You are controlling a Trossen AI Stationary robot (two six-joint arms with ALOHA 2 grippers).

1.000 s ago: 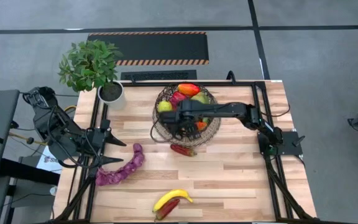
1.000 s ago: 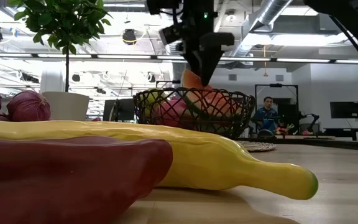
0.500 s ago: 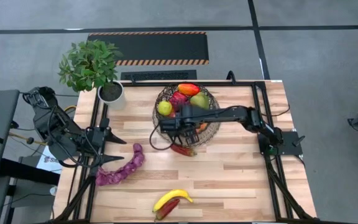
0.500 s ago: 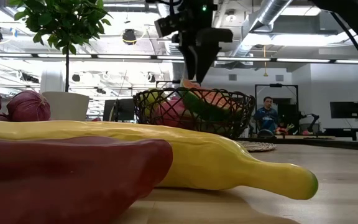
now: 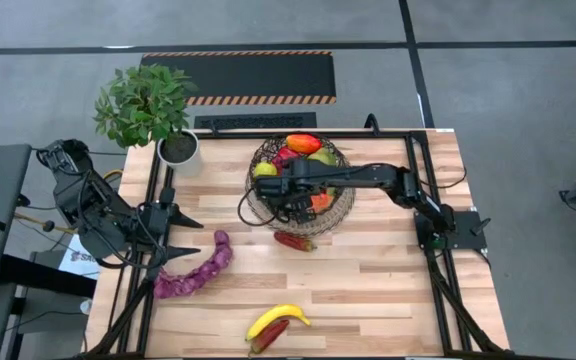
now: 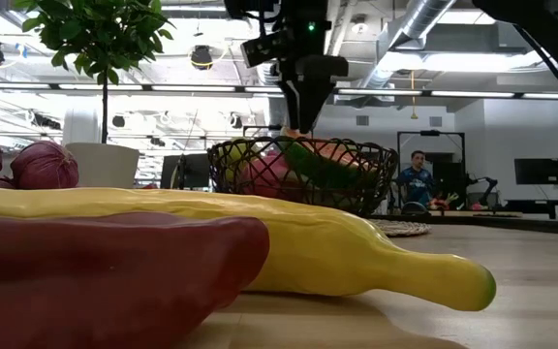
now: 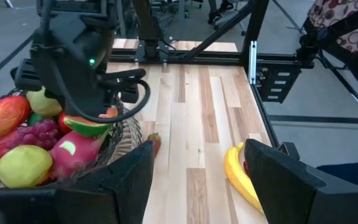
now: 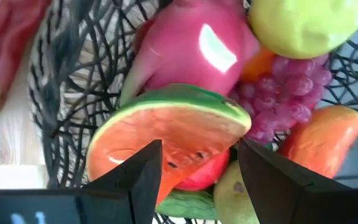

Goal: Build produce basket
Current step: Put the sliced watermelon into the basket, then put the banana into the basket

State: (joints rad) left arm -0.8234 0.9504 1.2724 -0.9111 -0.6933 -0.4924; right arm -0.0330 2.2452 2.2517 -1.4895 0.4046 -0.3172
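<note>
The dark wire basket point(image 5: 347, 203) stands at the table's far middle. It holds a pink dragon fruit point(image 8: 194, 46), purple grapes point(image 8: 284, 102), green fruits and an orange-red fruit point(image 5: 303, 143). The watermelon slice point(image 8: 166, 134) lies on top of them, red flesh up point(image 7: 89, 124). My right gripper point(image 5: 286, 194) hovers open just above the slice point(image 6: 303, 118), its fingers point(image 8: 138, 177) on either side and apart from it. My left gripper point(image 5: 190, 240) waits open at the table's left edge. A red pepper point(image 5: 295, 240) lies on the table just near of the basket.
A potted plant point(image 5: 173, 145) stands at the far left corner. A long purple string point(image 5: 196, 272) lies left of centre near my left gripper. A yellow banana point(image 5: 277, 318) and a red pepper point(image 5: 267, 337) lie at the near edge. Bare wood shows on the table's right half.
My right gripper is still part open above the watermelon slice, at about the same height as before. The slice, upright above the rim a second ago, now lies tipped over on the other fruit.
</note>
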